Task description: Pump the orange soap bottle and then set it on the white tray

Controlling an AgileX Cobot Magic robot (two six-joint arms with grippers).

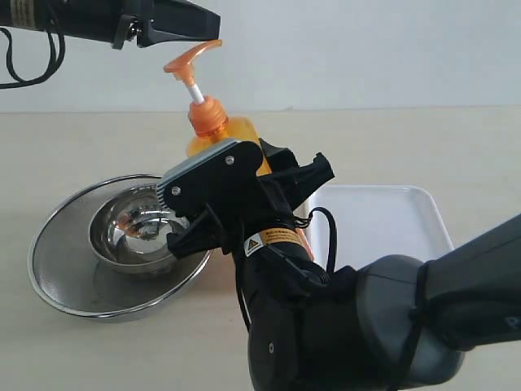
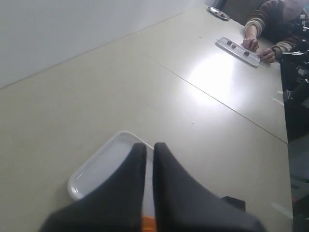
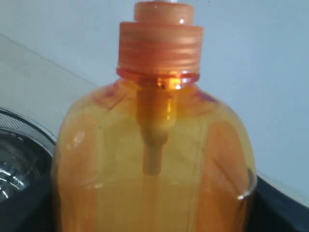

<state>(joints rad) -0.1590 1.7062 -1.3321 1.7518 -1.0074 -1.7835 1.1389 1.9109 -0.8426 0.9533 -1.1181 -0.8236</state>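
The orange soap bottle leans a little to the left, its pump head raised on a white stem. My right gripper is shut on the bottle's body and hides its base. In the right wrist view the bottle fills the frame, cap at the top. My left gripper hangs shut just above the pump head without pressing it. In the left wrist view its fingertips stand nearly together, a sliver of orange below them. The white tray lies right of the bottle, also seen as the tray beneath the left gripper.
Two nested steel bowls sit left of the bottle, close to the right gripper's finger. A pale wall runs behind the table. In the left wrist view a seated person works at a small tray at the table's far end.
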